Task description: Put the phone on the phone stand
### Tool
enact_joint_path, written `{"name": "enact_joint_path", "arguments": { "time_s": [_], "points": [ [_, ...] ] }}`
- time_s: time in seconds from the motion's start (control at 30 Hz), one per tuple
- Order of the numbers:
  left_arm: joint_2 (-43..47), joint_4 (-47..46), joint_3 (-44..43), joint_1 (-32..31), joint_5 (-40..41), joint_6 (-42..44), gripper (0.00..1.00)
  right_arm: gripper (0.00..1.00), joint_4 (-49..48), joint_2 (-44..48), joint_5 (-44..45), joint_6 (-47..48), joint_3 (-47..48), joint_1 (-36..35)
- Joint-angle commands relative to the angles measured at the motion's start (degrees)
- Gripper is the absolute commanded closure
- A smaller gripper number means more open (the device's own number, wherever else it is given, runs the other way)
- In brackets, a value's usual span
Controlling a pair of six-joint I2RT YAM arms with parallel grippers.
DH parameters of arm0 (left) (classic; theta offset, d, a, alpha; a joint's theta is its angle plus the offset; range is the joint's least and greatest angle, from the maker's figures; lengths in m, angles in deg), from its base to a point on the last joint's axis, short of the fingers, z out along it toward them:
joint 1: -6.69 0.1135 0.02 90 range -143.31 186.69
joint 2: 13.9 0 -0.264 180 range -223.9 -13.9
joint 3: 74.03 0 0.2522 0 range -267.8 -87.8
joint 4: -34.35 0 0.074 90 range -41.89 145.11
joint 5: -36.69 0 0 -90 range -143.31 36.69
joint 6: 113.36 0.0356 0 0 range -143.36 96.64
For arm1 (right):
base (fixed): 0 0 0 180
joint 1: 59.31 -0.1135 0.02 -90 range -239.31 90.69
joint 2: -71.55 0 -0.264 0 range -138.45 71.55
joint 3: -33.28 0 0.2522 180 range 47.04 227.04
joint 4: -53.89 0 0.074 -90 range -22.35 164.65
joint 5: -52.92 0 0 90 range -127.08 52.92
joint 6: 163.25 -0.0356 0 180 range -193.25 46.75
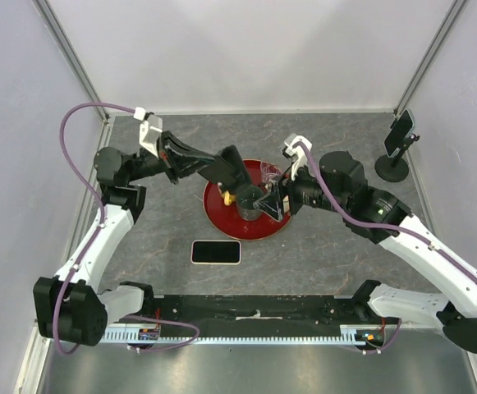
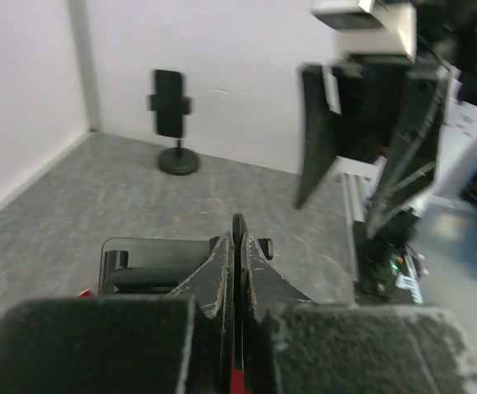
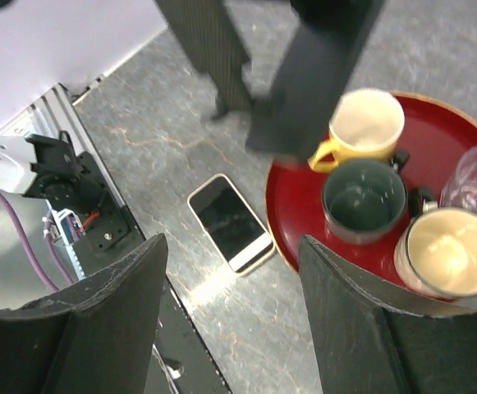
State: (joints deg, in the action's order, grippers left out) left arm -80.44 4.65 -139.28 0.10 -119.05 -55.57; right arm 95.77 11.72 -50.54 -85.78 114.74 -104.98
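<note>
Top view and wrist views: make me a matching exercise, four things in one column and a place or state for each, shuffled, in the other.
Column one:
1. phone
2. stand
3. yellow mug
4. left gripper

Column two:
A. shut
B. on the red tray
C. flat on the table, between the tray and the arm bases
D. at the table's far right corner

Pairs: 1-C, 2-D, 3-B, 4-A

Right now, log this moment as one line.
phone: flat on table, near red tray | phone stand: far right corner | left tool: shut over tray | right tool: open over tray, empty | status: phone not grasped
</note>
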Motion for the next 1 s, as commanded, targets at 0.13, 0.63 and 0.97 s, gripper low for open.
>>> {"name": "enact_joint_path", "arguments": {
  "time_s": [0.13,0.63,0.97],
  "points": [
    [3.61,2.31,-3.79,-11.07,-7.21,3.81,0.98,0.13,0.71,-6.17,-8.25,3.31,10.52,-1.96],
    [3.26,8.83,-4.59,-15.38,-8.89,8.56,0.98,0.48,-2.63,-11.18,-11.42,2.69,14.30,-3.28],
    [5.37,24.09,-8.19,-15.47,1.73,15.85,0.57,1.00,-8.67,-5.66,3.86,2.69,4.13,-3.72]
  ]
}}
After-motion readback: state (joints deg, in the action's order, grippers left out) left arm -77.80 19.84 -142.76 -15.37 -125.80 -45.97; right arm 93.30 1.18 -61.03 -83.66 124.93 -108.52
